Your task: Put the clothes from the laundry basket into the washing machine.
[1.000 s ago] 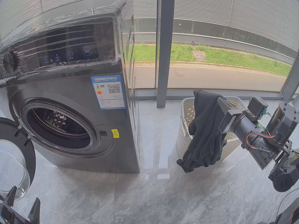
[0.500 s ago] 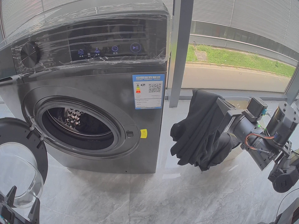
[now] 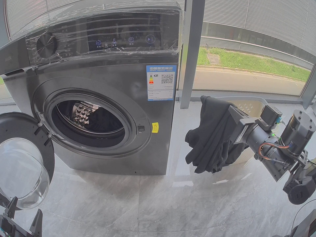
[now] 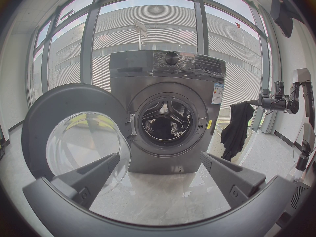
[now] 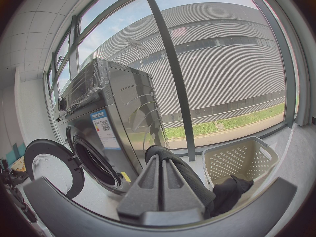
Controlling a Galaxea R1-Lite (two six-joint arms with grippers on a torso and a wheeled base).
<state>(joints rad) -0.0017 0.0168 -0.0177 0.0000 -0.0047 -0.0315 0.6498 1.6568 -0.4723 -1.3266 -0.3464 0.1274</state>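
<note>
Right of the washing machine (image 3: 98, 69): dark garment (image 3: 210, 139), clamped in closed right gripper (image 5: 161, 163); to be carried high, hem clear, into drum (image 3: 90, 120).

Glossy marble floor (image 3: 138, 208), daylit windows (image 3: 250, 33)

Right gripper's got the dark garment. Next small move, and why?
Probably swing the right gripper leftward, toward the washing machine: its door stands open, and the dark garment hangs clamped off to the machine's side, by the basket.
</note>
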